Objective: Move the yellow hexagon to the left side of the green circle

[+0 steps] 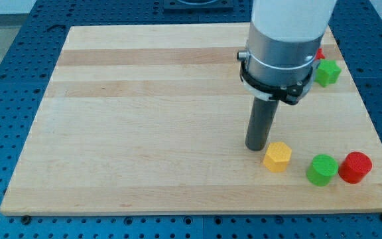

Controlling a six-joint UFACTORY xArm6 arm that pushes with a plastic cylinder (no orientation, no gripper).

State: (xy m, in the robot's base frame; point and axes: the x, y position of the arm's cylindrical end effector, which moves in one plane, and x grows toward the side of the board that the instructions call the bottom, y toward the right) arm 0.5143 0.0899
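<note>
Camera view shows a pale wooden tabletop lying on a blue perforated base.

Nearest the view's bottom, toward the right, 3 blocks sit in a loose row. The red cylinder is farthest right, and the green circle stands just beside it on its left, the 2 touching or nearly so; which, I cannot tell. The yellow hexagon lies to the left of the green circle, near it but with a visible strip of bare wood between them.

My tip rests on the wood just beside the yellow hexagon, at its upper left. Whether the 2 are in contact cannot be made out, since the gap there is very small. The dark rod rises straight up from the tip into a grey metal collar ringed by a black clamp, and above that into the white arm body, which runs out of the view's top.

There is no gripper on this arm, so no open or clenched state applies.

Farther back, near the right edge of the tabletop, a second green block with angular sides sits well apart from the near row. Just to its upper left a small piece of another red block shows, mostly hidden behind the arm; its shape cannot be told.
</note>
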